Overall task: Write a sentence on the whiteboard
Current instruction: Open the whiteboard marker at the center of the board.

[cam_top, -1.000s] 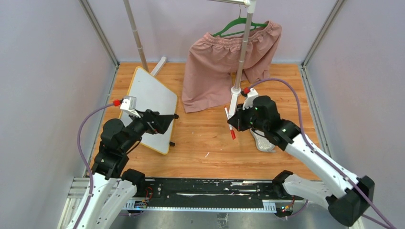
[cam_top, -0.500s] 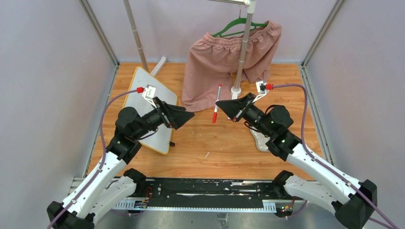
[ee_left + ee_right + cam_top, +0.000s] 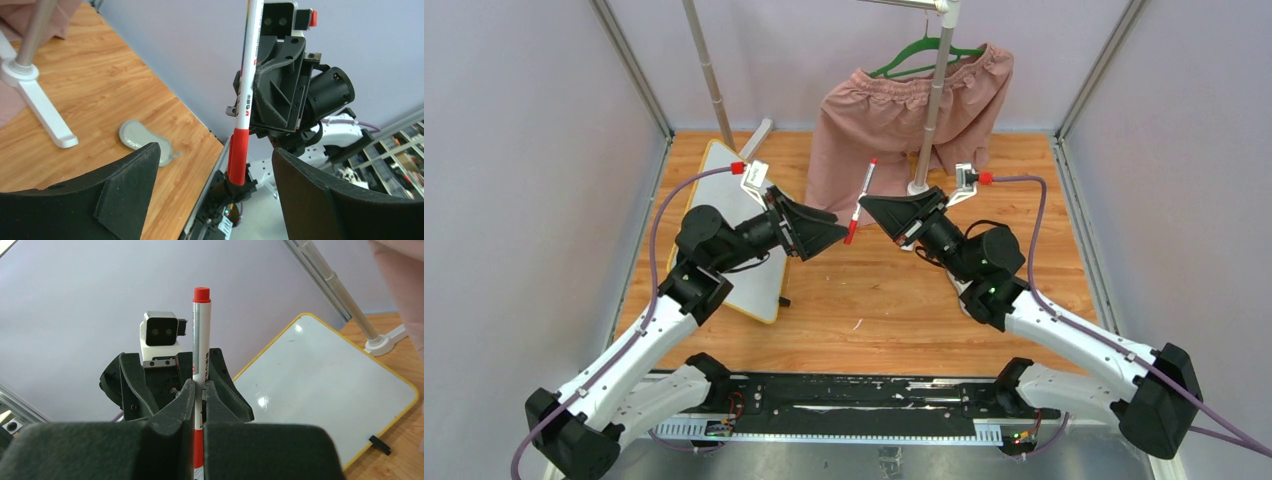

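Note:
My right gripper (image 3: 866,207) (image 3: 198,386) is shut on a white marker (image 3: 864,193) (image 3: 201,330), held in the air above the table's middle. The marker's red cap (image 3: 851,235) (image 3: 238,155) points at my left gripper (image 3: 840,236) (image 3: 216,150). That gripper is open, with the cap between its fingers and touching neither. The whiteboard (image 3: 716,178) (image 3: 320,385), white with a yellow frame, lies at the left under my left arm. No sentence shows on the part of the board in view.
Pink shorts (image 3: 894,130) hang on a green hanger from a rack whose white foot (image 3: 916,188) (image 3: 47,117) stands at the back middle. A second pole (image 3: 709,75) rises at the back left. A grey flat object (image 3: 145,140) lies on the wooden table near my right arm.
Both arms have risen and come together over the table's middle. The right one has swung the marker cap-first toward the left gripper, whose fingers have narrowed slightly around the cap.

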### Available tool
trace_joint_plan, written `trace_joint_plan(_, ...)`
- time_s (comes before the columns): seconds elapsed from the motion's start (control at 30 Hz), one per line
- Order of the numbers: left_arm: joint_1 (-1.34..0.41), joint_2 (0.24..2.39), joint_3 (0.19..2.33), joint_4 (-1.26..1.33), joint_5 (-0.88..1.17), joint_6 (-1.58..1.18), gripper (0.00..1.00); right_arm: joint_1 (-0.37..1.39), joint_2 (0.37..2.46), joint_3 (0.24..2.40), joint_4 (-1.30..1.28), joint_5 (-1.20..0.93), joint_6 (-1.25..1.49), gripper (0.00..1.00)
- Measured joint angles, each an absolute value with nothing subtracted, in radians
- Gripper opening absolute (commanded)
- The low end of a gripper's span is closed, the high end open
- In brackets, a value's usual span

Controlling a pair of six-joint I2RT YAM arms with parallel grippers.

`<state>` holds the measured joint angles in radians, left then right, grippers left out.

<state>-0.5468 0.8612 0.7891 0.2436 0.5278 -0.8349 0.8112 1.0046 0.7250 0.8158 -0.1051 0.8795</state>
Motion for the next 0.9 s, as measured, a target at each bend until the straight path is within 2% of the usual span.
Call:
trace_joint_plan(0.23, -0.582, 0.888, 0.813, 0.268, 0.558, -0.842, 0.61, 0.839, 1.032, 0.735, 0.846, -0.101, 0.900, 0.00)
trace_joint_plan(0.37, -0.586, 0.881, 0.813, 0.280, 0.562, -0.843, 0.55, 0.843, 1.032, 0.741, 0.860, -0.099, 0.903, 0.00)
trace_joint_plan(0.7, -0.605, 0.882, 0.813, 0.293, 0.574, -0.842, 0.30, 0.860, 1.047, 0.741, 0.875, -0.093, 0.913, 0.00)
trace_joint_plan(0.9, -0.606, 0.881, 0.813, 0.295, 0.577, -0.841, 0.27, 0.867, 1.047, 0.741, 0.876, -0.083, 0.913, 0.00)
